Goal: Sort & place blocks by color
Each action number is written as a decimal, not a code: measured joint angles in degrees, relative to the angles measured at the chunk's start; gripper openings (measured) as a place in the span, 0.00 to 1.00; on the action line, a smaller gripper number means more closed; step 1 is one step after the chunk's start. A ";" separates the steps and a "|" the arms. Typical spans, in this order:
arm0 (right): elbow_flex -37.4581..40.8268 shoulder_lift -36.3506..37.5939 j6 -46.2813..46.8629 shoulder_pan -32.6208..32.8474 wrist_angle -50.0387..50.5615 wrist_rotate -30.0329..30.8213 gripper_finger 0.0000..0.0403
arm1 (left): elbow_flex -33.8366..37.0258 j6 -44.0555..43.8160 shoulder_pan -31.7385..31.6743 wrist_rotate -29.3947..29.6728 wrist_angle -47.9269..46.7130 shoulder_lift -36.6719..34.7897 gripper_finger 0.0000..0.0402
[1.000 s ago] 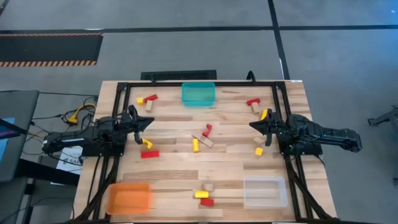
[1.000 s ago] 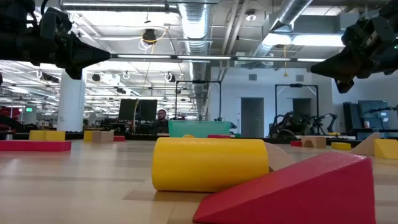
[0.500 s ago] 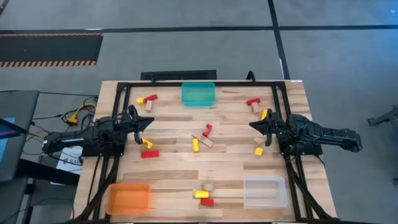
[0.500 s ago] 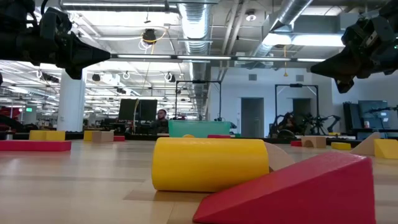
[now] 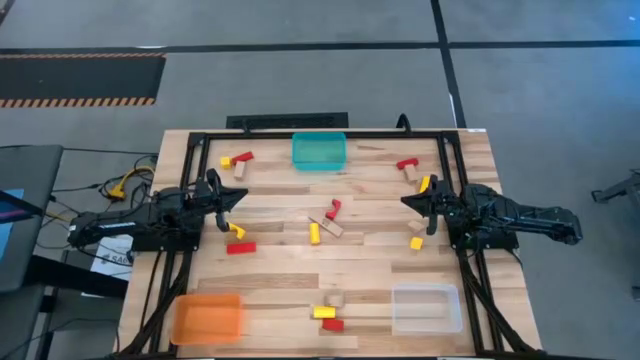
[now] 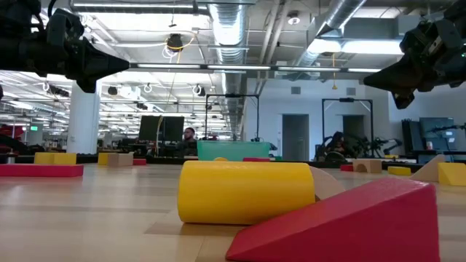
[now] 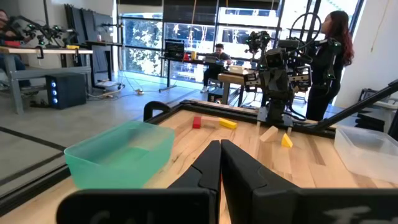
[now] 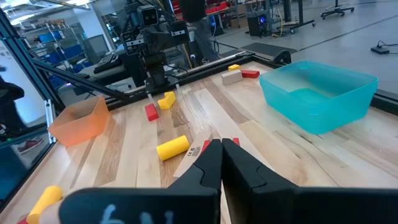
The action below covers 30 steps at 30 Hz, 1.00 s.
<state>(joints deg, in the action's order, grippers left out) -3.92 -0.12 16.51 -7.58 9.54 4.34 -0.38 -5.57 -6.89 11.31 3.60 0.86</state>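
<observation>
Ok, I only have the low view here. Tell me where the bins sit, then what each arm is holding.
Observer: The teal bin sits mid far edge. The orange bin and the clear bin are in the near left and near right corners, outside your picture.
Operator: Now the left arm.
Observer: The left arm hangs over the table's left edge, jaws shut on nothing.
Operator: And the right.
Observer: The right arm mirrors it at the right edge, jaws shut, also empty.
Operator: Give me the middle of the table.
Observer: A yellow block, a tan block and a red block cluster there.
</observation>
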 joint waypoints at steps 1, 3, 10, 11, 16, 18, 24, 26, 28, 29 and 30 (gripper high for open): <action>0.01 0.00 0.00 0.00 0.00 0.01 0.08 | 0.00 0.00 0.01 0.01 -0.01 0.00 0.00; 0.02 0.00 0.00 0.01 0.00 0.02 0.08 | 0.00 0.01 -0.01 0.00 -0.02 0.00 0.00; 0.00 0.00 0.00 -0.01 0.00 0.00 0.08 | 0.00 0.01 -0.01 0.00 -0.02 0.00 0.00; 0.00 0.00 0.00 0.01 0.00 0.02 0.08 | 0.00 -0.01 -0.01 0.00 0.00 0.00 0.00; 0.02 0.00 0.00 -0.01 0.00 0.00 0.08 | 0.00 0.01 0.01 0.00 -0.02 0.00 0.00; 0.01 0.00 0.00 0.00 -0.01 0.00 0.08 | 0.00 0.19 0.01 0.10 0.00 0.00 0.00; 0.00 0.00 0.00 0.01 -0.01 0.01 0.08 | 0.00 -2.43 0.01 -1.53 0.01 0.00 0.00; 0.00 0.00 0.00 -0.01 0.00 0.00 0.08 | 0.00 -6.16 0.01 -2.04 -0.02 0.00 0.00; 0.02 0.00 0.00 0.01 0.00 0.00 0.08 | 0.00 -11.27 0.01 -1.64 0.06 0.00 0.00; 0.00 0.00 0.00 0.01 -0.02 0.02 0.08 | 0.00 -16.28 0.01 -1.63 0.14 0.00 0.00; 0.00 0.00 0.00 0.00 -0.01 0.01 0.08 | 0.00 -22.84 0.01 -1.95 0.13 0.00 0.00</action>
<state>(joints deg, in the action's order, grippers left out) -3.92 -0.12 16.51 -7.59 9.53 4.35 -0.38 -28.41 -6.88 9.36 3.72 0.86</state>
